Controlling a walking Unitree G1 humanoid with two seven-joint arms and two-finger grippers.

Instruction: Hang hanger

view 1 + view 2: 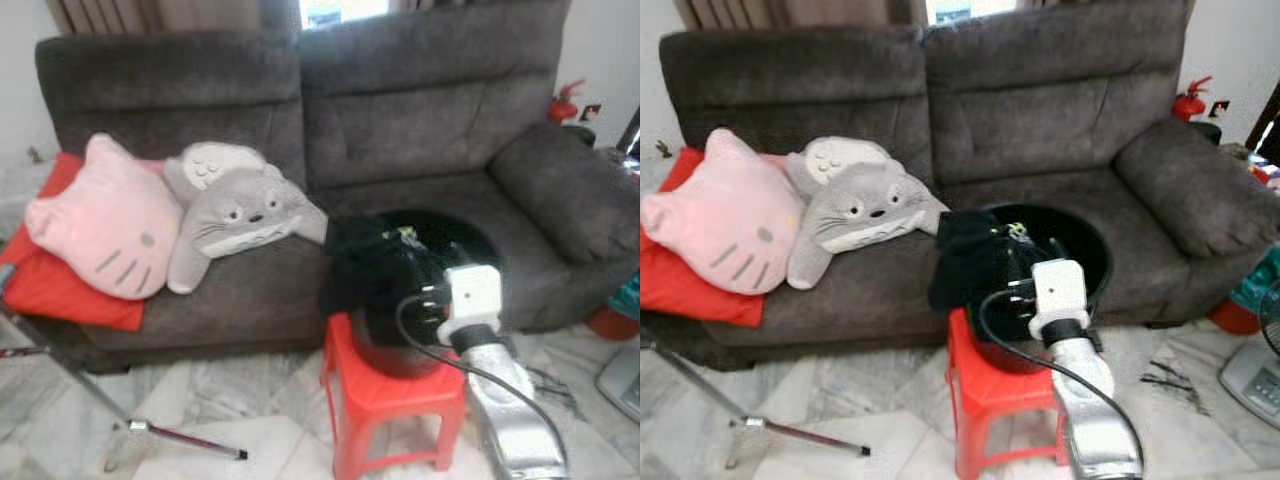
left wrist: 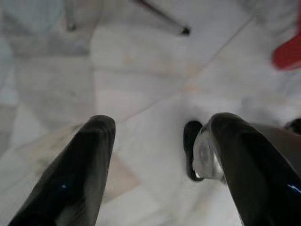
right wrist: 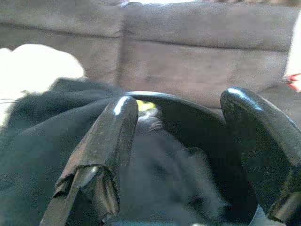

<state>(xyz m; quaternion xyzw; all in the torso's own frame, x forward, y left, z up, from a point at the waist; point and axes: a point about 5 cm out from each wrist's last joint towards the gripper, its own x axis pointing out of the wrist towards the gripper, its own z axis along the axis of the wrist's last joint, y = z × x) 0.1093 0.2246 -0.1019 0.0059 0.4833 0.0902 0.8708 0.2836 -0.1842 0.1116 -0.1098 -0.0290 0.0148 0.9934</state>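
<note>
Your right gripper (image 3: 178, 141): fingers apart, over the black tub (image 1: 1085, 250) of dark clothes (image 1: 965, 255) on the red stool (image 1: 990, 395). Hanger: possibly inside, unclear. Left gripper (image 2: 155, 155): apart, above floor (image 2: 141, 70).

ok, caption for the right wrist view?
Open right gripper poised over the black tub of dark clothes, sofa behind.

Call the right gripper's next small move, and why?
Probably ease the right gripper down into the black tub on the red stool: its fingers are open just above the dark clothes piled there, gripping nothing.
</note>
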